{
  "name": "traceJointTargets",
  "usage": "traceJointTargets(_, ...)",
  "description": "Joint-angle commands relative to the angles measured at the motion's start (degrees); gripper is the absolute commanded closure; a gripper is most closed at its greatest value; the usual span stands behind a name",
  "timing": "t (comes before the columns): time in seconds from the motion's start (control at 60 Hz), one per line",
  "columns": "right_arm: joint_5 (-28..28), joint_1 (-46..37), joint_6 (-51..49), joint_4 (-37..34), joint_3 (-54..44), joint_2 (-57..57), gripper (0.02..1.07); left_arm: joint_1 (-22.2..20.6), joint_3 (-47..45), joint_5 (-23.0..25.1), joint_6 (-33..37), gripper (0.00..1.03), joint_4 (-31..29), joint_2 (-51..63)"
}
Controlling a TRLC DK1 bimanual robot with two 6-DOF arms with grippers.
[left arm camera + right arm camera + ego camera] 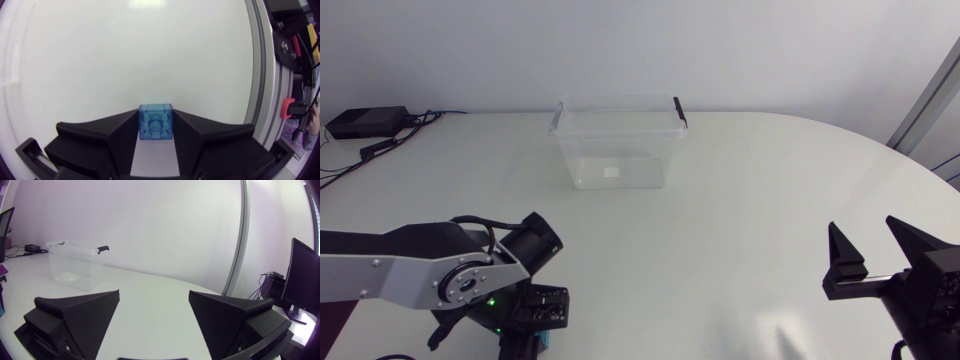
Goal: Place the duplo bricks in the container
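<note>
A translucent blue duplo brick [155,121] sits on the white table between the two black fingers of my left gripper [155,131], which is shut on it from both sides. From above, that left gripper [533,322] points down at the table's near left edge, and a sliver of the blue brick [547,339] shows under it. The clear plastic container [617,141] with a black handle clip stands at the back middle of the table, with nothing visible inside. My right gripper [872,247] rests at the near right, open, holding nothing. The container [75,267] lies far ahead of the right gripper [154,311].
A black box [365,122] with cables lies at the table's far left corner. The table edge runs close beside my left gripper.
</note>
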State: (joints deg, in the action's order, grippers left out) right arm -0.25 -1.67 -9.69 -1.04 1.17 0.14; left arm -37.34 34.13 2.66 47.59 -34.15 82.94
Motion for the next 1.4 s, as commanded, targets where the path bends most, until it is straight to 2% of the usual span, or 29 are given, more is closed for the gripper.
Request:
traceJointTargets(0.0,-0.45,-0.35,-0.94,0.69,-1.17,-0.49,0.07,0.34,-1.35,-0.46,-0.84,0.76,0.31,-2.34)
traceJointTargets(0.167,-0.45,-0.35,-1.03,0.69,-1.17,-0.49,0.07,0.60,3.93,-0.90,-5.49,0.76,-0.30,-9.28)
traceJointTargets(0.4,-0.45,-0.35,-0.94,0.69,-1.17,-0.41,0.07,7.11,13.60,-0.90,-15.51,0.73,0.67,-9.72)
traceJointTargets(0.633,-0.45,-0.35,-1.03,0.69,-1.17,-0.49,0.07,14.23,19.75,-3.62,-23.60,0.73,8.22,-11.57)
traceJointTargets(0.833,-0.45,-0.44,-1.03,0.69,-1.17,-0.49,0.07,19.68,27.92,-5.03,-26.06,0.73,12.71,-7.44)
traceJointTargets(0.967,-0.45,-0.35,-1.03,0.69,-1.17,-0.49,0.07,20.56,35.57,-4.94,-26.15,0.73,13.15,-1.11)
traceJointTargets(1.133,-0.45,-0.35,-0.94,0.69,-1.17,-0.41,0.07,19.06,43.48,-4.85,-26.76,0.73,12.44,8.38)
traceJointTargets(1.383,-0.45,-0.35,-1.03,0.69,-1.17,-0.41,0.07,18.71,52.35,-4.76,-26.68,0.73,10.16,15.68)
